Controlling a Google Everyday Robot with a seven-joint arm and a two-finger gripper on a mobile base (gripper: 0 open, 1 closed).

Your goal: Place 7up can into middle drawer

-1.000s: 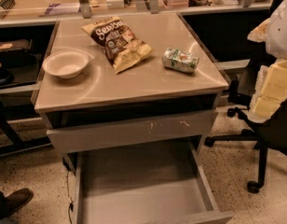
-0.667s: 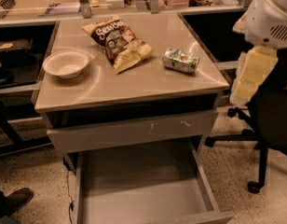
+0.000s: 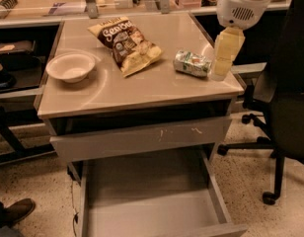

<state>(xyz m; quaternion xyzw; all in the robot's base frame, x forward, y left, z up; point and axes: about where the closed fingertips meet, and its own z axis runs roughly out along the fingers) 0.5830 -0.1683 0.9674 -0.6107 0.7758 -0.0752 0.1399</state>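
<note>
The 7up can (image 3: pixel 191 63) lies on its side on the right part of the tan tabletop (image 3: pixel 142 83). It is green and silver. My gripper (image 3: pixel 220 72) hangs from the white arm at the upper right. It points down just to the right of the can, close to it, over the table's right edge. It holds nothing. The middle drawer (image 3: pixel 152 206) is pulled out wide below the table, with a bare grey floor and low side walls.
A brown-and-yellow chip bag (image 3: pixel 126 43) lies at the table's middle back. A white bowl (image 3: pixel 70 66) sits at the left. A shut drawer front with white scratches (image 3: pixel 142 138) is above the open drawer. A black office chair (image 3: pixel 285 98) stands at the right.
The arm has swung in from the right edge toward the left, bringing the gripper from beside the table to just right of the can. The can has not moved.
</note>
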